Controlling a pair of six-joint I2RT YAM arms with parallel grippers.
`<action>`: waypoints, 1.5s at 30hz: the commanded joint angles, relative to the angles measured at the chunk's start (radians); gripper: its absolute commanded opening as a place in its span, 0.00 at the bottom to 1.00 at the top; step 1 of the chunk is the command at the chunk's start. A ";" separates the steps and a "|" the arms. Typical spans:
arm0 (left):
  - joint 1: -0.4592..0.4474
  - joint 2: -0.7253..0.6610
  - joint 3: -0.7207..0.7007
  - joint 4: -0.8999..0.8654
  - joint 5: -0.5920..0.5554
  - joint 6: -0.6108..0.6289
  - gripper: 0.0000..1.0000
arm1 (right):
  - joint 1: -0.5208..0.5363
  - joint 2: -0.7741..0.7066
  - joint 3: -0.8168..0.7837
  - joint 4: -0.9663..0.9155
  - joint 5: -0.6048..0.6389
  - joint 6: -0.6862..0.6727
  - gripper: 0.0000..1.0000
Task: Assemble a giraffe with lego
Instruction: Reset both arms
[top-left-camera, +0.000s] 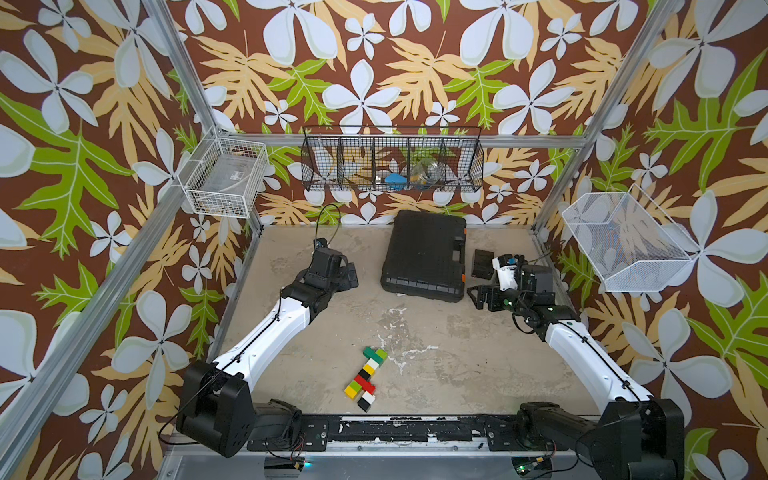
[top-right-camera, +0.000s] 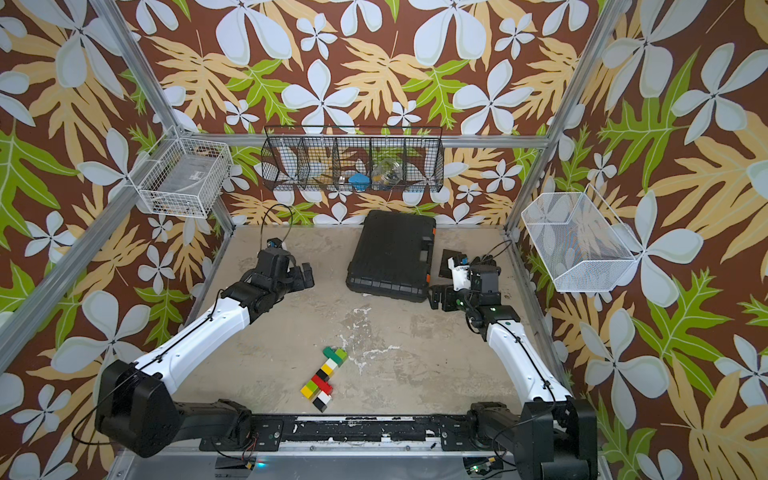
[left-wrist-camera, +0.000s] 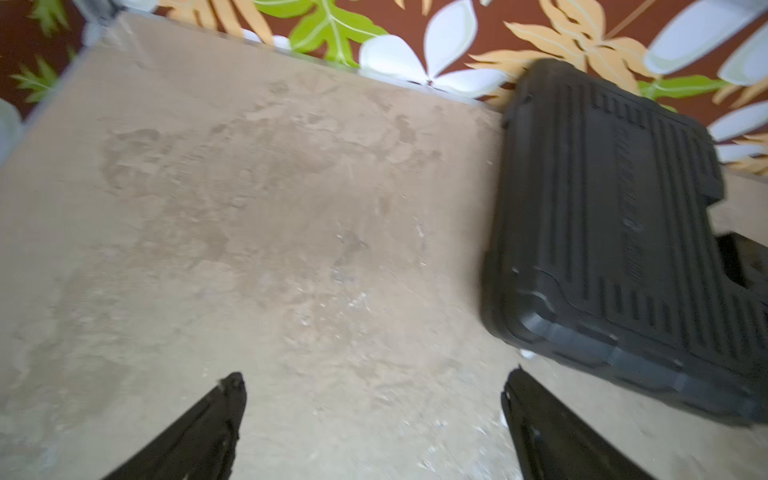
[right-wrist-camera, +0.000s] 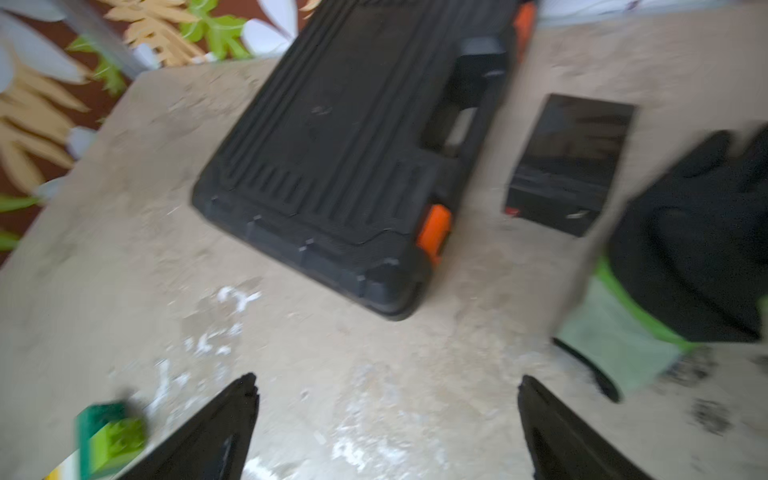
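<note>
light: soft, even, from overhead in both top views — you get a bright table (top-left-camera: 436, 332) with only faint shadows | top views: sharp, walls bowed toward the edges | left wrist: you see the black case (left-wrist-camera: 602, 228) smeared by motion blur | right wrist: blurrier — giraffe (right-wrist-camera: 118, 436) and glove (right-wrist-camera: 685, 249) soft

Multicoloured brick giraffe (top-left-camera: 365, 376) lies near the table (top-left-camera: 457, 353) front edge; ribbed black plastic case (top-left-camera: 424, 253) sits at the back edge.
</note>
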 joint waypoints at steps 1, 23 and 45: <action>0.026 0.004 -0.065 0.187 -0.113 0.121 1.00 | -0.011 -0.082 -0.136 0.335 0.190 0.023 1.00; 0.258 -0.139 -0.734 1.150 0.119 0.332 1.00 | -0.097 0.265 -0.444 1.167 0.241 -0.031 1.00; 0.258 0.105 -0.837 1.539 0.052 0.352 1.00 | 0.003 0.329 -0.527 1.351 0.364 -0.117 1.00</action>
